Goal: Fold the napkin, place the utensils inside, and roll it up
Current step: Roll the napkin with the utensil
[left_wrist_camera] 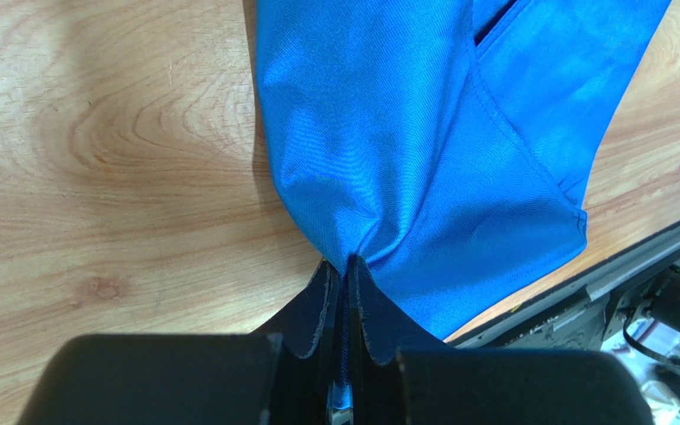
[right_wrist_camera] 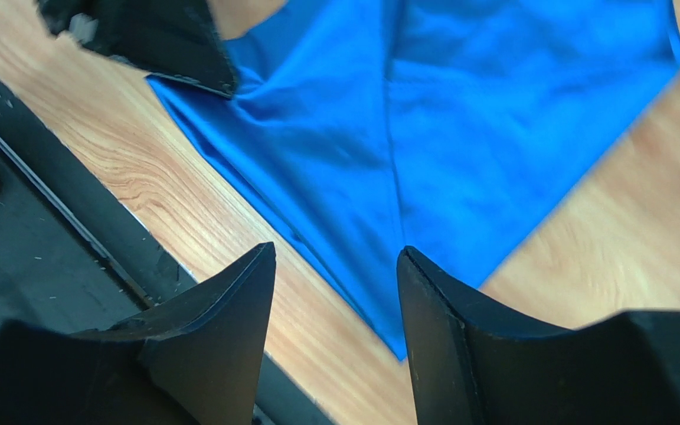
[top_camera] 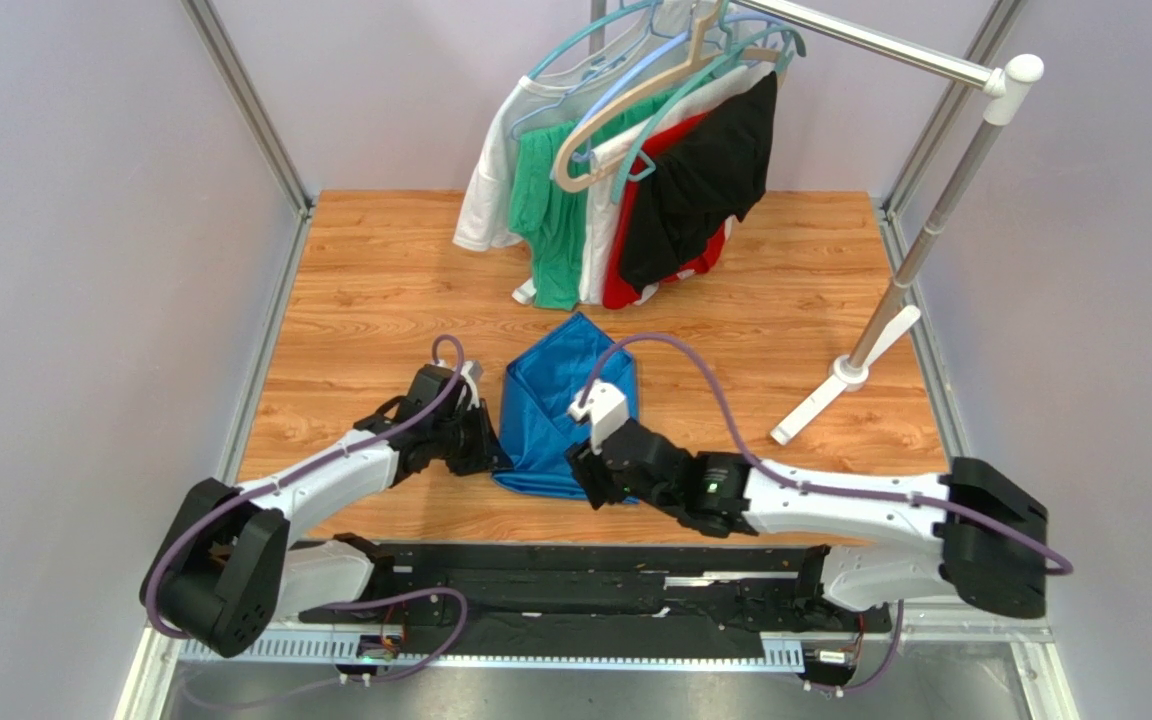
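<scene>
The royal-blue napkin lies folded over itself on the wooden table, near the front edge between both arms. My left gripper is shut on the napkin, pinching a bunched corner of cloth between its fingertips at the napkin's left side. My right gripper hovers open above the napkin's near corner, with nothing between its fingers. From the top view, the right gripper sits at the napkin's lower right and the left gripper at its lower left. No utensils are in view.
Several garments on hangers hang from a rack at the back, its foot on the right of the table. A black rail runs along the table's near edge, just beside the napkin.
</scene>
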